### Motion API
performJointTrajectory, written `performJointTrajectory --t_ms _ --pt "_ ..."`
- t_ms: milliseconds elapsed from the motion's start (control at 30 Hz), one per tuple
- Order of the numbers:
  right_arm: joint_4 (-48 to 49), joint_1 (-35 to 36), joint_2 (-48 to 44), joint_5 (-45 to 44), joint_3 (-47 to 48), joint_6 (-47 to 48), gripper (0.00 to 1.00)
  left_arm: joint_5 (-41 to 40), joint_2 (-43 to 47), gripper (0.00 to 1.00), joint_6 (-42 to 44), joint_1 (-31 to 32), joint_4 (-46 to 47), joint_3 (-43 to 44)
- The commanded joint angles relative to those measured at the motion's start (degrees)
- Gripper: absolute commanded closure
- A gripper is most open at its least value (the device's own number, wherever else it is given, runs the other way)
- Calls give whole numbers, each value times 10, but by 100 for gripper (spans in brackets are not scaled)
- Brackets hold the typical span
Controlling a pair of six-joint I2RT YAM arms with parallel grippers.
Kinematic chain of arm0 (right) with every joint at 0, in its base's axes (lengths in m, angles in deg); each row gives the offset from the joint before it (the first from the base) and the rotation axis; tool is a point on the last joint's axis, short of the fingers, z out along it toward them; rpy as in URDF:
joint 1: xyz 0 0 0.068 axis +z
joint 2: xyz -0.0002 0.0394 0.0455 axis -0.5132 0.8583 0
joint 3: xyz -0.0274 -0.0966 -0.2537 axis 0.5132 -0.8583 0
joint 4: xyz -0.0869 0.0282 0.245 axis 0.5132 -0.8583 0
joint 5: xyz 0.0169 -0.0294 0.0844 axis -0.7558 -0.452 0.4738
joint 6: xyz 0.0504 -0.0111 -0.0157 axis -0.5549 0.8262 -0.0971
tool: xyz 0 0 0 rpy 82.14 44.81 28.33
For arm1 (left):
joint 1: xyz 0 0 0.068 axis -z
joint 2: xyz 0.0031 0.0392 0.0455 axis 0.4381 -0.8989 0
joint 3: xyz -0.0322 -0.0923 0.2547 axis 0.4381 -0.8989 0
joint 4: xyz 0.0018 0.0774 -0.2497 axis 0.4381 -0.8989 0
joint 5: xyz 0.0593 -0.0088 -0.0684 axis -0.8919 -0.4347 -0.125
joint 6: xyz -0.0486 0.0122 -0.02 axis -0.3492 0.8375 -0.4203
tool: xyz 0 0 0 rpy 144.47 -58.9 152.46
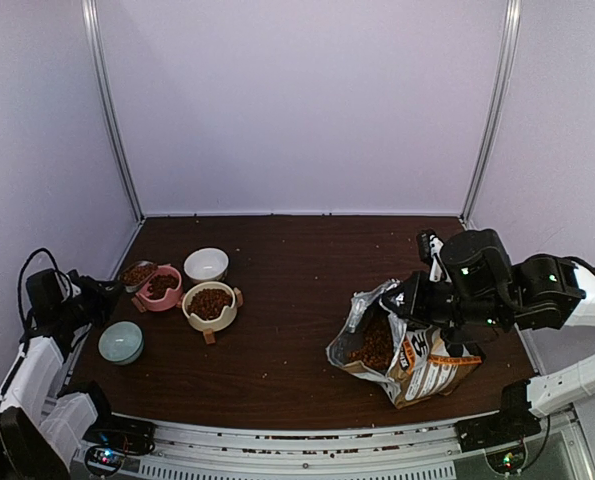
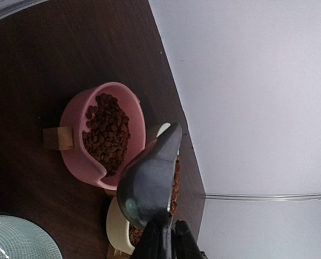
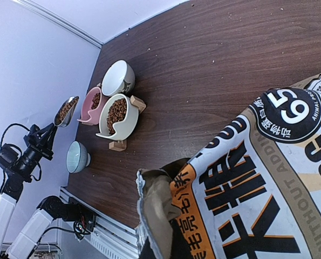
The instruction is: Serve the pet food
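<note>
Reddish-brown pet food (image 2: pixel 105 134) fills the pink bowl (image 2: pixel 74 121), and more lies in the cream bowl (image 1: pixel 209 303) and in the open bag (image 1: pixel 375 346). My left gripper (image 2: pixel 168 231) is shut on the handle of a silver scoop (image 2: pixel 148 181), held roughly level at the left edge of the pink bowl. Kibble shows along the scoop's rim (image 2: pixel 176 186). At the right, my right gripper (image 3: pixel 163 246) is shut on the torn top edge of the brown-and-white bag (image 3: pixel 268 178) and holds it upright with its mouth open.
A white bowl (image 1: pixel 206 263) stands behind the cream bowl. A teal bowl (image 1: pixel 121 342) sits near the front left edge. The pink and cream bowls rest on small wooden stands (image 2: pixel 57 138). White walls close the back and both sides. A few small crumbs lie on the table.
</note>
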Motion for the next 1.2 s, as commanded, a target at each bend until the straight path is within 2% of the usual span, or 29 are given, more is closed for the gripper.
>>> performJointTrajectory --t_ms 0,667,1167 --pt "-38 -14 1 -41 -1 12 100 3 -9 100 91 -12 -40 51" --pt "-45 -23 5 -39 -2 14 100 -27 -116 100 248 -15 -150 154" --pt "-45 -34 6 -32 -3 21 100 -67 -147 100 340 -16 -238 219"
